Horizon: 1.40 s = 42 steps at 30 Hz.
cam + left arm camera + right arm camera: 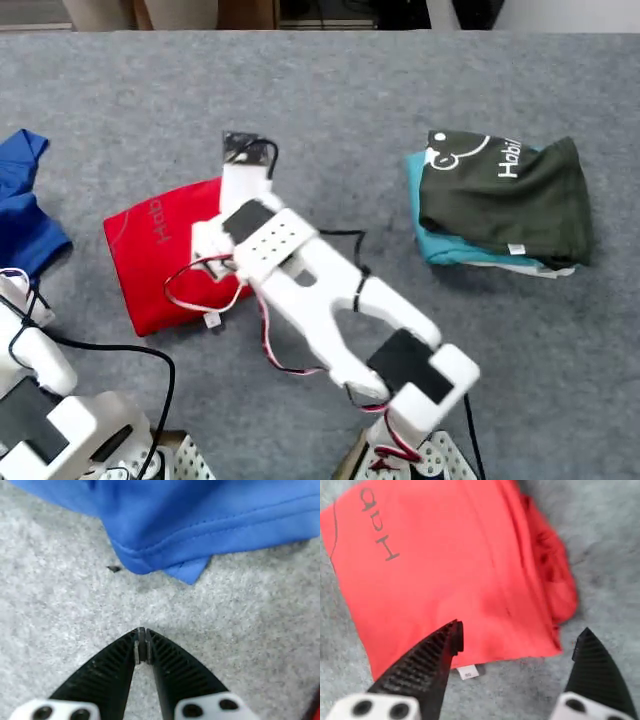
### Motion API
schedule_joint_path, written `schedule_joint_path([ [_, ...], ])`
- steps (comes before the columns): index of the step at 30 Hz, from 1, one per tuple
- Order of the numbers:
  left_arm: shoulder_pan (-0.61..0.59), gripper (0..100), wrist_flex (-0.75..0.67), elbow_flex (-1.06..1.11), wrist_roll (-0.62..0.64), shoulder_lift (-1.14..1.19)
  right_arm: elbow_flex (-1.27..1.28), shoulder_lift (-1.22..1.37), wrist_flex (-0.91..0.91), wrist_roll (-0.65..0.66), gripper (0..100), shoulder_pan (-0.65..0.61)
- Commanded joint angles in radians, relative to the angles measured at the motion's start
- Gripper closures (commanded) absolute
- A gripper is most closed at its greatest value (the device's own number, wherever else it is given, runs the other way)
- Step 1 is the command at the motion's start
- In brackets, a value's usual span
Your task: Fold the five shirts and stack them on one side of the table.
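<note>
Found red shirt (160, 255) (445, 570) folded into a rough rectangle, lying flat on the grey counter (400, 90) left of centre, white label at one edge. Observed right arm (340, 310) stretched diagonally from its base at the near edge across that shirt. Noted right end effector (248, 155) (520, 635) with jaws spread wide, holding nothing, poised above the shirt's bunched edge. Located left arm (60, 410) at the near left corner. Noted left end effector (141, 640) with tips pressed together, gripping nothing, above bare counter just short of the blue shirt (25, 215) (200, 520), which lies crumpled at the left edge. Recorded dark green shirt (505, 200) folded atop a teal shirt (440, 245) at the right side.
</note>
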Motion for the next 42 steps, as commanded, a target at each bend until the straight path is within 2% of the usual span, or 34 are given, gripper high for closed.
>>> schedule_joint_path([
  [1,-0.008,98,-0.015,-0.002,-0.003,-0.038,-0.001,0.033,-0.035,-0.041,64.8,-0.01],
  [13,-0.006,98,-0.015,-0.002,-0.003,-0.038,-0.001,0.177,-0.229,-0.037,64.8,0.099],
  [29,-0.006,98,-0.015,-0.003,-0.006,-0.038,0.002,0.228,-0.222,-0.034,65.2,0.111],
  [32,-0.006,98,-0.015,-0.003,-0.006,-0.038,0.002,0.228,-0.222,-0.034,73.1,0.111],
  [37,-0.006,98,-0.015,-0.003,-0.006,-0.038,0.002,0.228,-0.222,-0.032,99.5,0.113],
  [42,-0.006,98,-0.015,-0.003,-0.006,-0.038,0.001,0.225,-0.212,-0.031,95.9,0.114],
])
